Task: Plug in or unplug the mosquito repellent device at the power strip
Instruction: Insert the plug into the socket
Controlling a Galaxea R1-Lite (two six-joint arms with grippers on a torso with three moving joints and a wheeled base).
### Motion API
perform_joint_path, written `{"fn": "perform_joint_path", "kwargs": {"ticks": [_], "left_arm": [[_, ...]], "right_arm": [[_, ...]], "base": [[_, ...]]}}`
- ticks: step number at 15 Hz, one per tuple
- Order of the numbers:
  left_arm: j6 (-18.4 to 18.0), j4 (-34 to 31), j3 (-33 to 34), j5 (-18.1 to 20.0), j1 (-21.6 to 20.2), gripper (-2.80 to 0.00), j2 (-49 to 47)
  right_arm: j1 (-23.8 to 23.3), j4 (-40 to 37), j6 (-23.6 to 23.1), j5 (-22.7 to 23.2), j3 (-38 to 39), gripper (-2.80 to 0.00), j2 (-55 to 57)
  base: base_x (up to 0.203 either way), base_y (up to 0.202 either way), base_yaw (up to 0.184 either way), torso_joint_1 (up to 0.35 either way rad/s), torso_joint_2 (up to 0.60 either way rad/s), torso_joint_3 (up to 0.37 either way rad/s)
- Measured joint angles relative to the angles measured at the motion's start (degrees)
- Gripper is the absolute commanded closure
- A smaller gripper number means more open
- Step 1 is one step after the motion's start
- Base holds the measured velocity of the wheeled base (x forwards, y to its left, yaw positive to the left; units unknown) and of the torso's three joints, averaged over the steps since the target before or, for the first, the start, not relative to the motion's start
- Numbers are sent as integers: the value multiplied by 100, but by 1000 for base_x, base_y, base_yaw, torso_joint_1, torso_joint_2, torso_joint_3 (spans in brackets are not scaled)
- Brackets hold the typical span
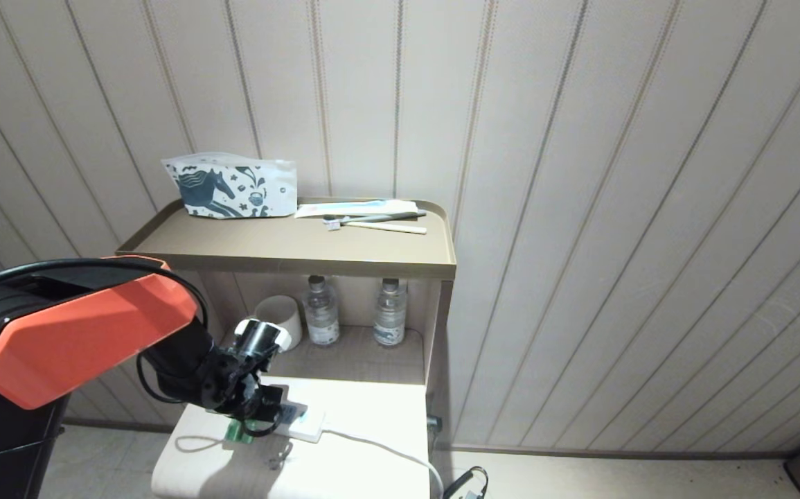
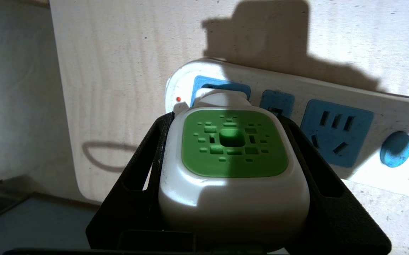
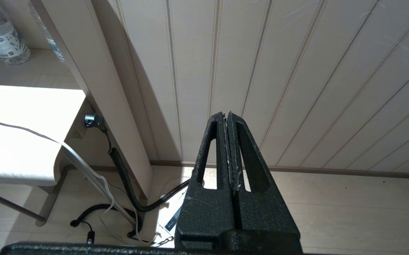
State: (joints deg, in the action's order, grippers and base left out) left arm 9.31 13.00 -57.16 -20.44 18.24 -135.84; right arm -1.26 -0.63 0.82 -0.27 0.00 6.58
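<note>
Green and white plastic fills the lower centre of the left wrist view: our left hand has its two black fingers closed partway against the sides of the mosquito repellent device, gripping its head. The device sits over the end socket of the power strip, next to the small red light; its white neck meets the blue socket face, though we cannot see the prongs or tell how deep they sit. Two more blue socket faces and a round blue button run toward the right edge of that frame, all free.

In the head view, our left hand is low and left of centre, over the pale worktop that carries the strip, whose white cord trails toward the lower right. Behind it, in the frame's middle, a shelf holds a mug and two water bottles.

Our right hand hangs idle near the wall with its fingers pressed together, holding nothing.

We judge the step to be the grasp at the socket. If unplugging, the next move calls for a straight pull away from the socket face, and the light strip may lift with it; if plugging in, a square push home.
</note>
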Motion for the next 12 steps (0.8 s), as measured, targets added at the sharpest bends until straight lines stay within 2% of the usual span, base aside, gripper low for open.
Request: {"fn": "perform_joint_path", "kwargs": {"ticks": [1,7,12], "left_arm": [[0,-196,-121,-8,-32,0,-44],[-12,-381,-173,26,-66,0,-69],[11,-1069,-220,342,-74,0,112]], "right_arm": [[0,0,0,2,0,0,0],[2,1,0,0,0,0,0],[2,0,0,2,0,0,0]], "base": [[0,0,0,0,0,0],[0,0,0,0,0,0],[0,0,0,0,0,0]]}}
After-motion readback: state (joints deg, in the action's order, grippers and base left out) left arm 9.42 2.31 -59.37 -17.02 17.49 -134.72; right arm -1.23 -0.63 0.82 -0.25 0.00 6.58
